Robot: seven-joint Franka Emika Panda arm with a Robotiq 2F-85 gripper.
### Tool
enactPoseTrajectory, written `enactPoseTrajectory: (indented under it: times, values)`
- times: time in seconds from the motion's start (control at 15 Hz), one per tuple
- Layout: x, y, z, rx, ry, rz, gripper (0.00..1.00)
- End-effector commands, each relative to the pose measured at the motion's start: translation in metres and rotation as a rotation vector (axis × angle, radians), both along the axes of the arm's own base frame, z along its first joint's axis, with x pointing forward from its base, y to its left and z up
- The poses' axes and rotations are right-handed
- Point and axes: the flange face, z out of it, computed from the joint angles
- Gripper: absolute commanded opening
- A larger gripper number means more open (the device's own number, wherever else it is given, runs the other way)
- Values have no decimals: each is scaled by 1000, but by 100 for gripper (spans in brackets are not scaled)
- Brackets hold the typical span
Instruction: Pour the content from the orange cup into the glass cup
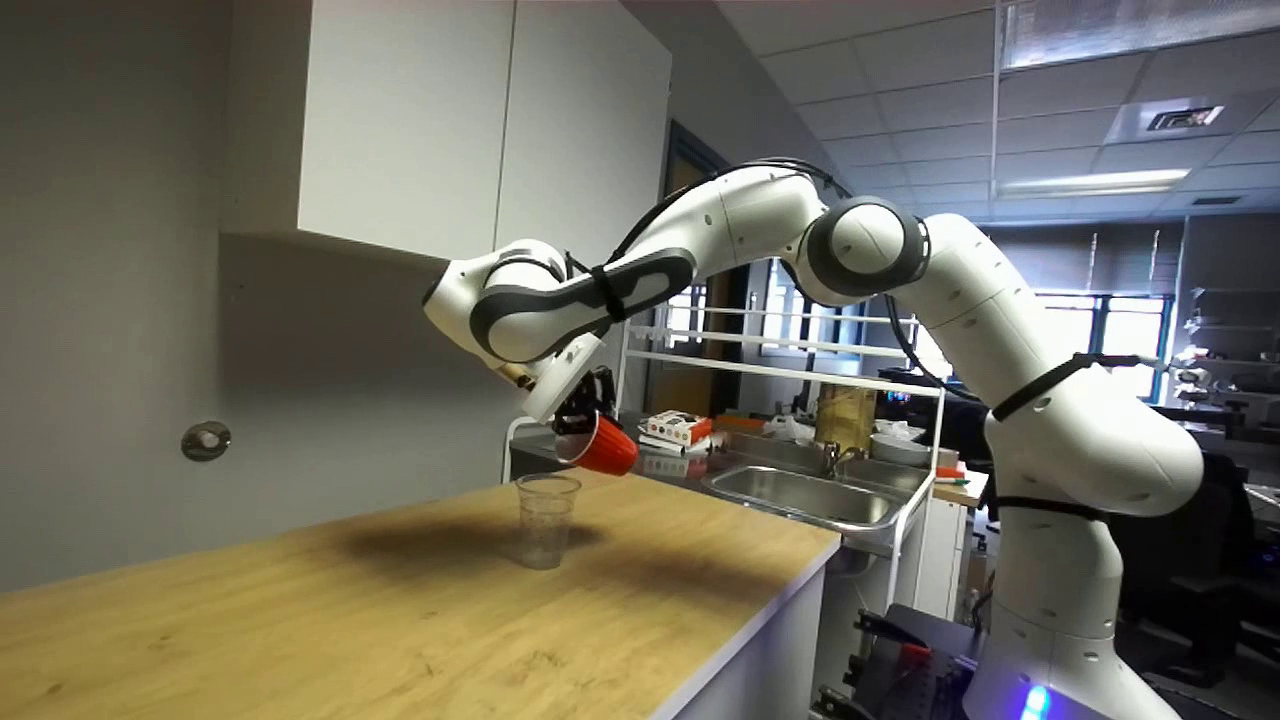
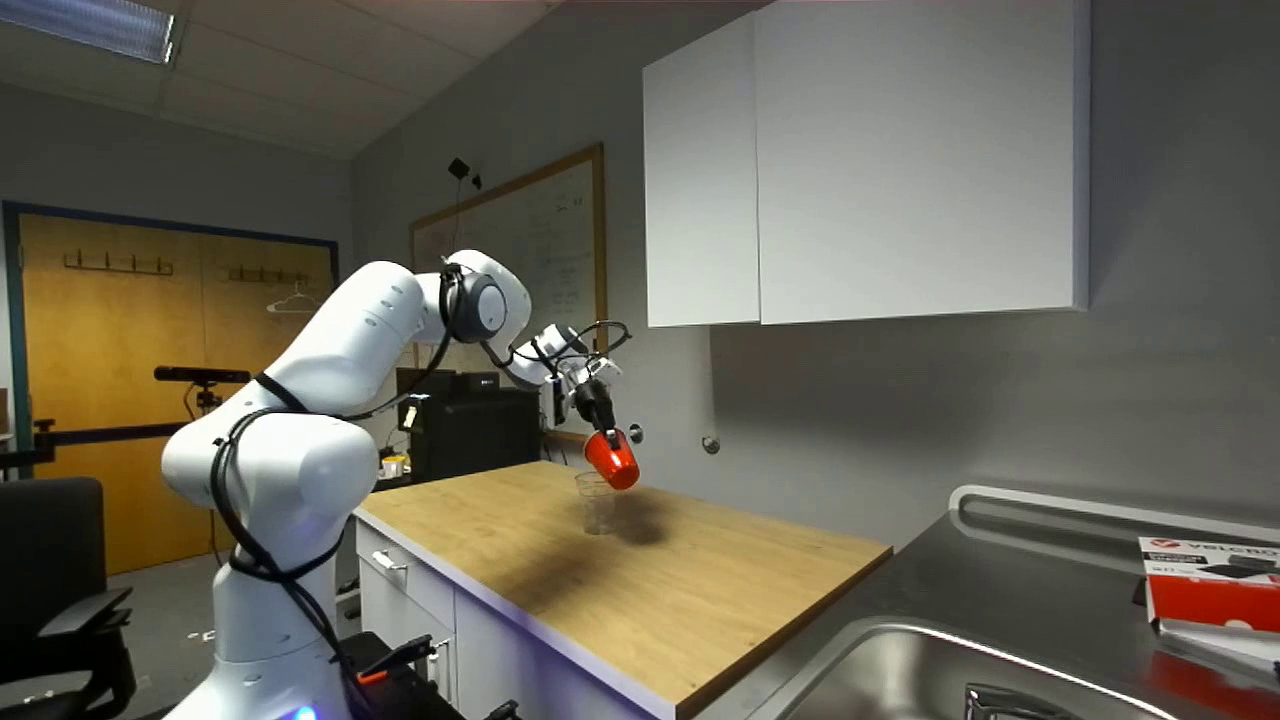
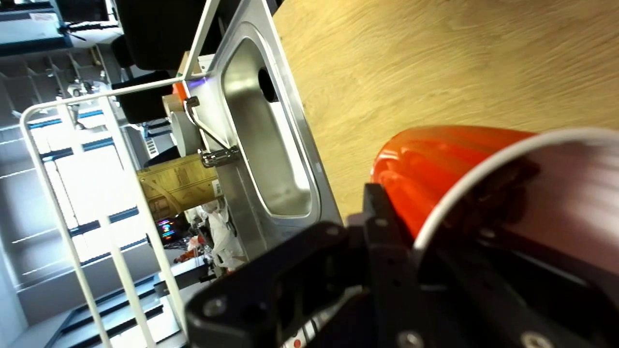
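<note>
In an exterior view, mid-frame: gripper [image 1: 587, 417] nearly closed, pinching the orange cup [image 1: 611, 448] by its rim wall; cup tilted, mouth toward frame left, just above the glass cup [image 1: 546, 525]; glass cup upright on wooden counter [image 1: 380, 625]; rims touching or apart, cannot tell.

White cabinet [image 1: 400, 120] is hanging on wall [image 1: 100, 300]; sink [image 1: 800, 488] is sitting beside counter [image 1: 300, 620]; red-and-white box [image 1: 677, 427] is resting near sink.
</note>
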Motion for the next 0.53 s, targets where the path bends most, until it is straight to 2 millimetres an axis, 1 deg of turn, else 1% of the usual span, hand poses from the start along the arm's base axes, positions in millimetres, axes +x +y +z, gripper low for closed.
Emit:
enactPoseTrajectory:
  times: [0.0,0.13,0.47]
  values:
    - [4,15,10,-93,-22,-24,4]
    - [1,24,8,-148,-26,-26,4]
    - [-6,47,-14,-286,-34,-14,3]
